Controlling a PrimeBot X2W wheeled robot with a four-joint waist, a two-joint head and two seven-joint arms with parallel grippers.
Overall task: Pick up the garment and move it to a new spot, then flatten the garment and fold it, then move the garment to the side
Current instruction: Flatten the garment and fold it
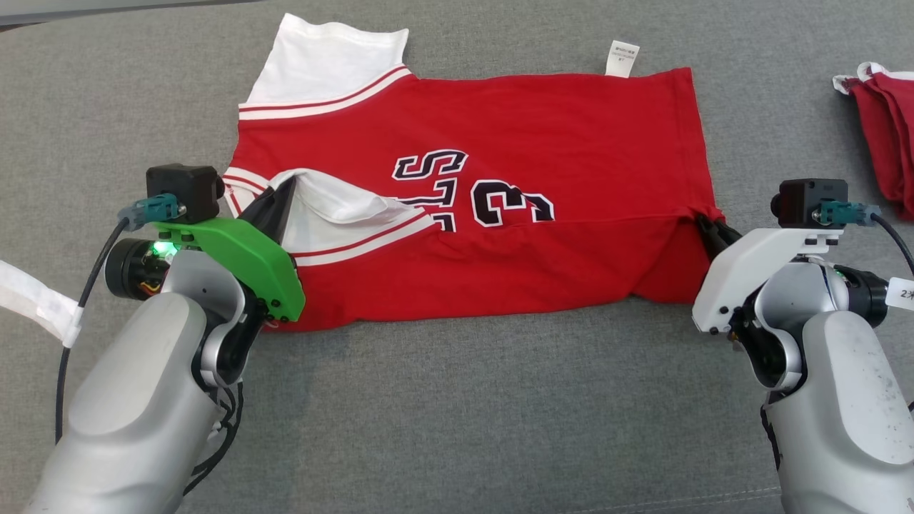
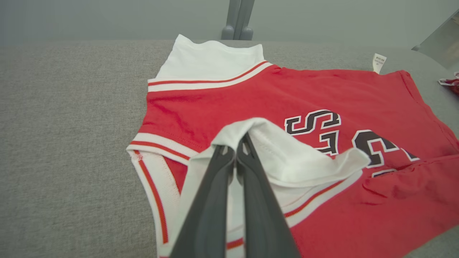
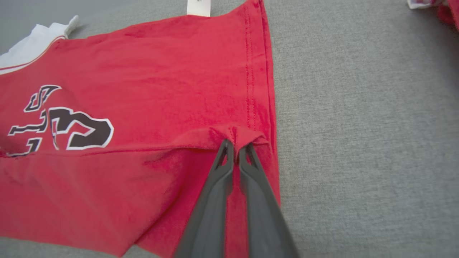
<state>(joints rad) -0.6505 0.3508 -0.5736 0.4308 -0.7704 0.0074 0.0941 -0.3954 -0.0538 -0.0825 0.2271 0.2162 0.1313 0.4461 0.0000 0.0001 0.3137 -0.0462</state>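
1. One garment (image 1: 543, 143), a red jersey with white sleeves and striped trim, lies spread on the grey cloth surface (image 1: 457, 414). It sits in the middle of the head view, between the two arms.
2. Two grippers are on it, one at each end of the raised near layer's edge.
3. The left gripper (image 1: 275, 207) has its fingers pressed together on the near white sleeve (image 2: 287, 157), which stands up off the jersey in a loose fold. In the head view the fingertips are tucked under that fold.
4. The right gripper (image 1: 714, 228) is likewise closed tight, pinching a small pleat of the red hem (image 3: 247, 134) at the opposite corner.
5. There are two sleeves in all: the pinched one and a far sleeve (image 1: 321, 57) lying flat at the far side.
6. One white label (image 1: 622, 58) sticks out past the far edge, and its print is too small to read.
7. One block of black characters (image 1: 475, 189) outlined in white is printed on the jersey. Its lower part is covered by the raised near layer of red cloth, so it cannot be read whole.
8. One more red-and-white cloth (image 1: 889, 135) lies well apart at the right. The picture's edge cuts it off, and what it is cannot be told.
9. One white strip (image 1: 36, 300) is cut off at the left edge.
10. One grey post (image 2: 238, 19) stands behind the surface in the left wrist view — its top is out of frame.
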